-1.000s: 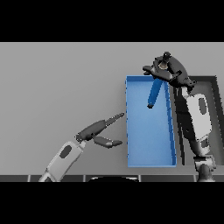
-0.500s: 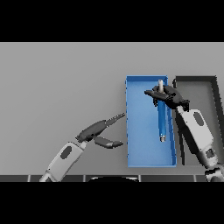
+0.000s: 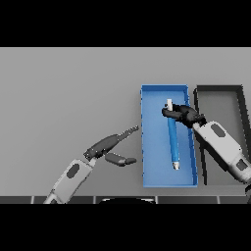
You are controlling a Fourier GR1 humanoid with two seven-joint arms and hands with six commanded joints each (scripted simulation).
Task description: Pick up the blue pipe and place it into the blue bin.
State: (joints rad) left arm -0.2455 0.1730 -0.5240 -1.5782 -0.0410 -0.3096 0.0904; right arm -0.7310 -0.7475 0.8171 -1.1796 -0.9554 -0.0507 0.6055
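The blue pipe (image 3: 172, 137), with white ends, lies lengthwise on the floor of the blue bin (image 3: 152, 166). My right hand (image 3: 184, 114) is low inside the bin at the pipe's far end, its dark fingers curled over the pipe near the white tip. My left hand (image 3: 109, 145) hovers over the grey table just left of the bin, fingers straight and pointing toward the bin wall, thumb spread below.
A dark grey bin (image 3: 220, 90) stands right next to the blue bin, on its right; my right forearm (image 3: 220, 143) crosses over the wall between them. The grey table (image 3: 63, 93) stretches out to the left.
The right hand came down from above the bin's far edge into the bin, and the pipe went from hanging tilted to lying flat on the bin floor. The left hand barely moved.
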